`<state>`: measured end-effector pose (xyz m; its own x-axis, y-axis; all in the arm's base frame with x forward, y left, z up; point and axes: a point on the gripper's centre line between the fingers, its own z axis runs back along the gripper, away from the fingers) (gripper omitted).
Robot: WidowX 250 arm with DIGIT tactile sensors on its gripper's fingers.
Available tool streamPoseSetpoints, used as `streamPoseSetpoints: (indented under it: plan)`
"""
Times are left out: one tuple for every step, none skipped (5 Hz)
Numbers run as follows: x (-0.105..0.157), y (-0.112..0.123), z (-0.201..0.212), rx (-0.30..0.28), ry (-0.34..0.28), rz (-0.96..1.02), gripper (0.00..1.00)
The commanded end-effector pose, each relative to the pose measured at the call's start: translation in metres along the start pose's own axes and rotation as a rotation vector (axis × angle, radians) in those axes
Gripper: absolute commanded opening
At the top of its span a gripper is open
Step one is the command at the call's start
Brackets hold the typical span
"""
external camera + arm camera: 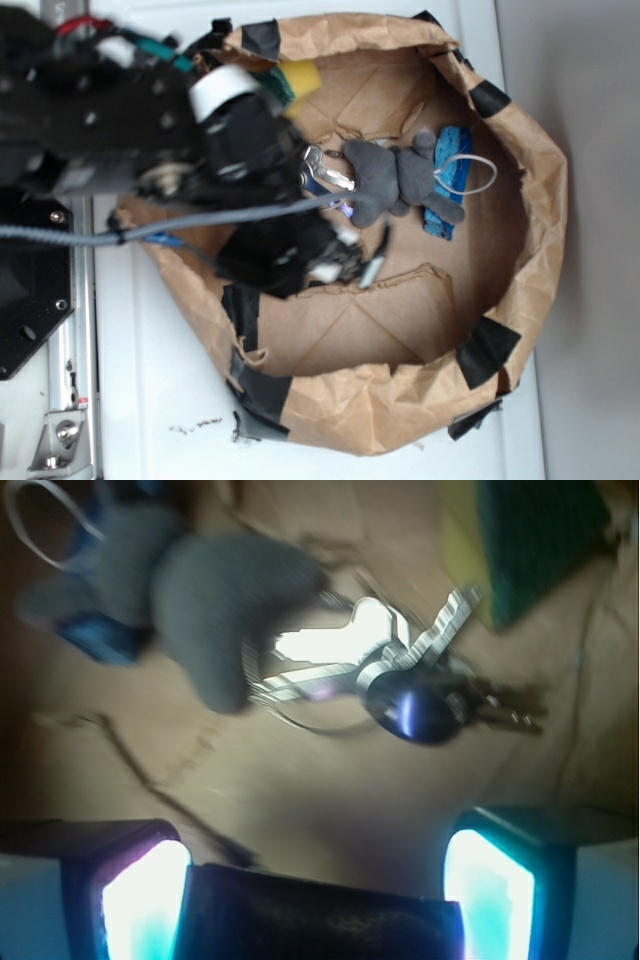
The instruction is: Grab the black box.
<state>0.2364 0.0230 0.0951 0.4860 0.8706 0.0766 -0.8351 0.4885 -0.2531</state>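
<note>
The black box (320, 920) fills the gap between my two fingers at the bottom of the wrist view, its glossy dark top edge running from one bright pad (140, 900) to the other (490, 890). My gripper (320, 880) is shut on it, above the brown paper floor. In the exterior view my gripper (340, 255) hangs over the left middle of the paper nest, and the arm hides the box there.
A grey plush toy (385, 180) lies just ahead beside a bunch of keys (330, 175) and a blue item (450, 185). A yellow-green sponge (295, 80) sits at the back. The taped brown paper rim (540, 200) rings everything. A black metal plate (25, 300) is at the left.
</note>
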Motion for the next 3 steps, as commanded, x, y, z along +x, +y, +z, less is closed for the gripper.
streamPoseSetpoints:
  plan:
    - [0.032,-0.038,0.052,-0.061,-0.086,-0.027,0.0]
    - [0.035,-0.042,0.061,-0.083,-0.148,-0.086,0.0]
    - [0.044,-0.037,0.068,-0.023,-0.218,-0.107,0.0]
